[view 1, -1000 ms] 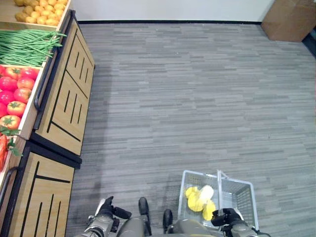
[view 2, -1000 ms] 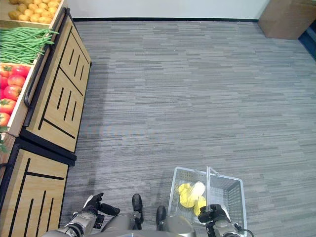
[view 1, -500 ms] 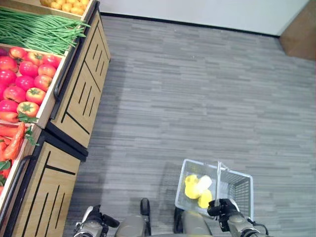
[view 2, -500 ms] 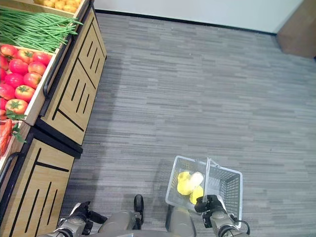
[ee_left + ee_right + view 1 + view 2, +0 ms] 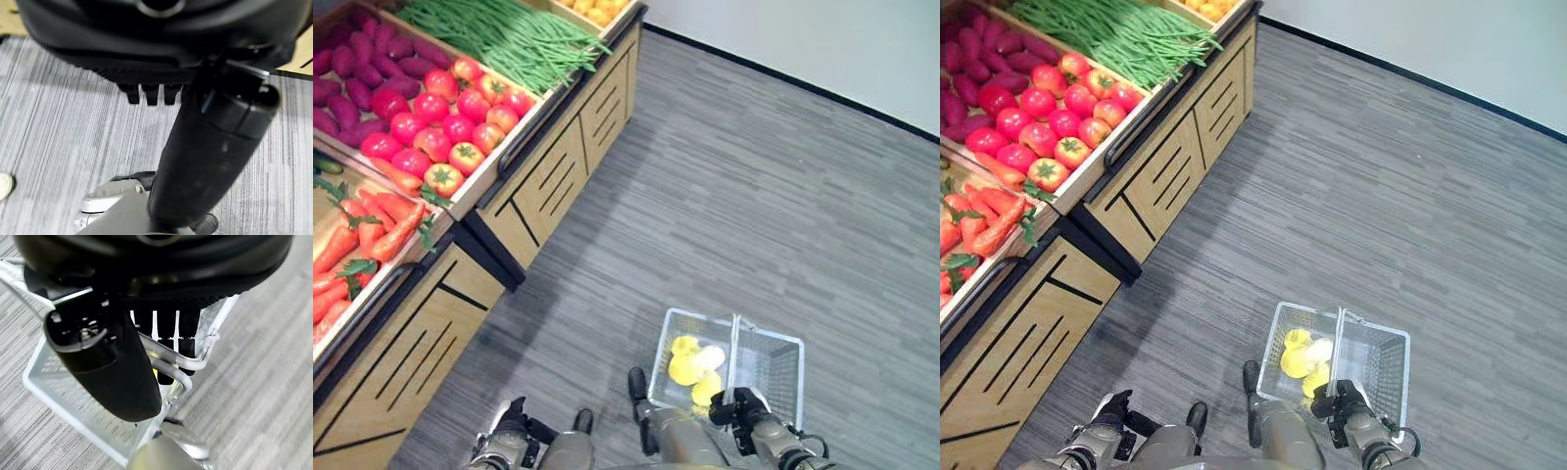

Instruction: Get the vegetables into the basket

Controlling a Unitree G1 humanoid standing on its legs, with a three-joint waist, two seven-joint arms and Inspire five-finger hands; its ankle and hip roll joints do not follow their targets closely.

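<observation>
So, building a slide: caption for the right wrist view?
Right robot hand curled round the handle of a plastic basket above grey floor.

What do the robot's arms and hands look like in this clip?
Both arms are silver-grey with rounded casings. Each ends in a dark, near-black robot hand: the left robot hand and the right robot hand. The wrist views show thick rounded thumbs and blocky, ribbed fingers.

Colours at the produce stand and the basket

Red tomatoes point(image 5: 438, 127), green beans point(image 5: 514, 37), orange carrots with green tops point(image 5: 362, 240) and purple vegetables point(image 5: 357, 69) fill a light wood stand point(image 5: 558, 171) with black line trim. The floor point(image 5: 783, 206) is grey, finely striped. The pale grey plastic basket point(image 5: 773, 357) holds yellow vegetables point(image 5: 690, 364); both hands point(image 5: 1340, 406) are dark.
</observation>
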